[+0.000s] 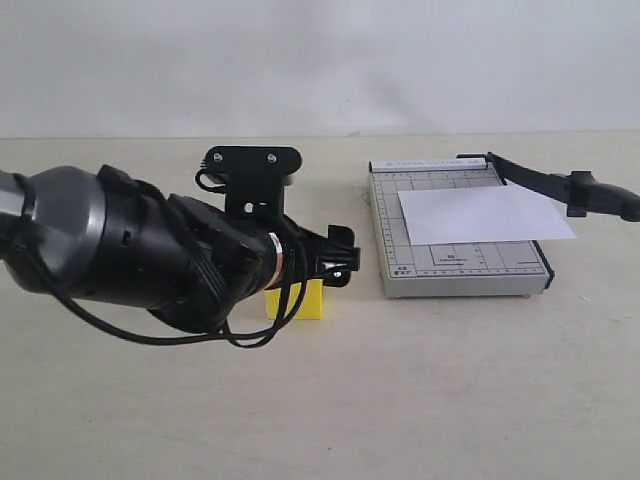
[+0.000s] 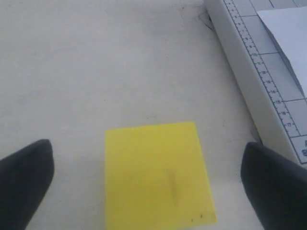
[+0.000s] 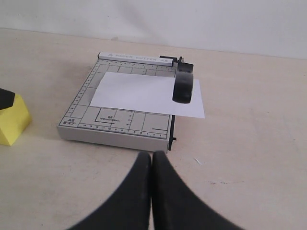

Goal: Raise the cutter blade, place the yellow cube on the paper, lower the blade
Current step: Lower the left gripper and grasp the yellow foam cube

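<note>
The yellow cube (image 1: 312, 300) (image 2: 156, 175) (image 3: 12, 120) rests on the table left of the grey trimmer board (image 1: 450, 268) (image 3: 115, 128). My left gripper (image 1: 338, 258) (image 2: 146, 155) hangs over it, open, with a finger on each side and a gap to both. The white paper (image 1: 485, 213) (image 3: 144, 93) lies on the board and overhangs its right edge. The cutter blade (image 1: 545, 182) (image 3: 183, 84) is raised off the board, its black handle out to the right. My right gripper (image 3: 152, 157) is shut and empty, short of the board's near corner.
The left arm's bulky black body (image 1: 110, 245) and its cable fill the left of the exterior view. A pale wall (image 1: 320, 60) runs behind the table. The board's ruled edge (image 2: 259, 72) lies close beside the cube.
</note>
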Robot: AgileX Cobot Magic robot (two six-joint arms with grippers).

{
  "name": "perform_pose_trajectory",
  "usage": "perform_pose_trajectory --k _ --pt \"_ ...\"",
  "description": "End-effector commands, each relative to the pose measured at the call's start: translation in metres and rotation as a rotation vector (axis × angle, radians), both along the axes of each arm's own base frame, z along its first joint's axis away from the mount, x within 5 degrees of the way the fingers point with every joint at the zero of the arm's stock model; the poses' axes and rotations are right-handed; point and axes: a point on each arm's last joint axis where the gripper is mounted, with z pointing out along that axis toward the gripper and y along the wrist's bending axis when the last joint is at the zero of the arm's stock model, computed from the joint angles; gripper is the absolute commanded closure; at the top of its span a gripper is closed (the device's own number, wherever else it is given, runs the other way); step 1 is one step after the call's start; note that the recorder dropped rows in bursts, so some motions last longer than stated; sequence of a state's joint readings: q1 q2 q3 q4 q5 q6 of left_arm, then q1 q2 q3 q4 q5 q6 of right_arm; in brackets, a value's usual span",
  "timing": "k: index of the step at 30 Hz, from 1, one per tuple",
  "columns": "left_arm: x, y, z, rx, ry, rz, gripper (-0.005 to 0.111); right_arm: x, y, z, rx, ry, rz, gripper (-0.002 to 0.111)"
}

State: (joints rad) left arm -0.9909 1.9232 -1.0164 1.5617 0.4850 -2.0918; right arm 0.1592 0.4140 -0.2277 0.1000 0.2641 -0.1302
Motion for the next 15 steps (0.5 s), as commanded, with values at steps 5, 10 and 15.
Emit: perform_pose_trajectory --k 5,10,15 --pt "0.020 -0.003 -0.012 -0.093 0.111 0.032 -0.003 0.001 0.000 0.001 -0.002 -0.002 0.000 0.108" --pt "0.023 0.001 -0.015 -0.102 0.127 0.062 -0.003 0.001 0.000 0.001 0.000 -0.002 0.000 0.108" --pt "0.024 0.000 -0.015 -0.125 0.154 0.031 -0.003 0.001 0.000 0.001 0.000 -0.002 0.000 0.108"
